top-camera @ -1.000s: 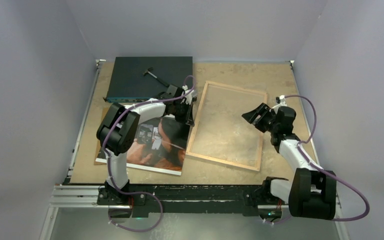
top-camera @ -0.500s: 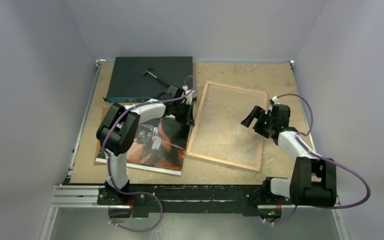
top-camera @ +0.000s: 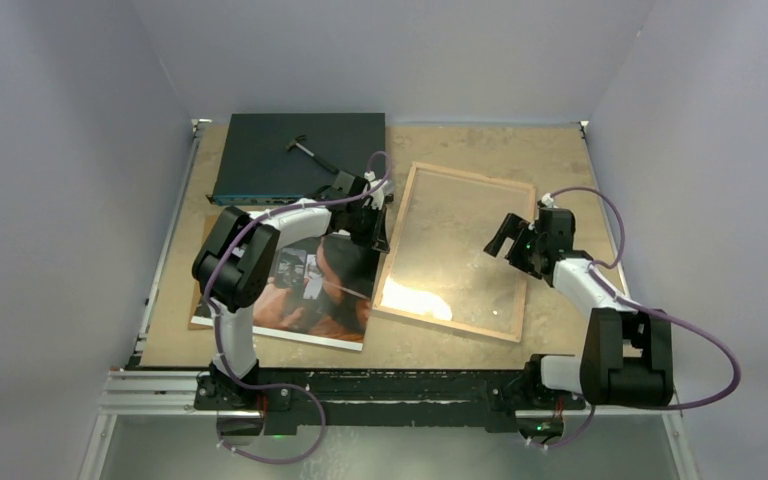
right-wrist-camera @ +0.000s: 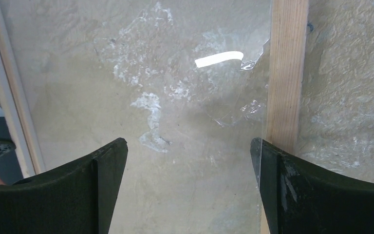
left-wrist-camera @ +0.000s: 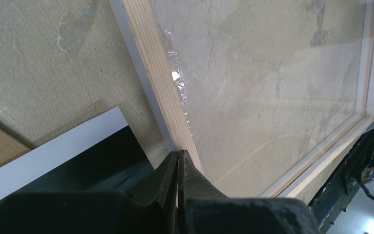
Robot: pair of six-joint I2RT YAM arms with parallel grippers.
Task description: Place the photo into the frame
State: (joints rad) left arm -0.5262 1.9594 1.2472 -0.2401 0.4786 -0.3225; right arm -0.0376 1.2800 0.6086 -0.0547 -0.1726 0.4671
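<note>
The photo (top-camera: 300, 290) lies face up at the left, dark and reddish with a white border; its corner (left-wrist-camera: 53, 151) shows in the left wrist view. The frame (top-camera: 450, 325) lies flat at the centre, wood rim up, with a clear sheet across its opening. My left gripper (top-camera: 375, 232) is shut, its tips (left-wrist-camera: 179, 155) against the frame's left rail (left-wrist-camera: 151, 63); nothing shows between them. My right gripper (top-camera: 508, 238) hangs open over the frame's right side, empty (right-wrist-camera: 189, 144). The sheet's edge lies along the right rail (right-wrist-camera: 285, 73), touching the right fingertip (right-wrist-camera: 263, 151).
A dark flat box (top-camera: 260, 160) with a small black tool (top-camera: 305, 148) on it sits at the back left. A brown backing board (top-camera: 202, 270) pokes out from under the photo. Grey walls close in on three sides.
My right gripper has opened wider and shifted slightly over the frame's right side. A bright glare now shows on the clear sheet near the frame's front left corner. The left arm has stayed put.
</note>
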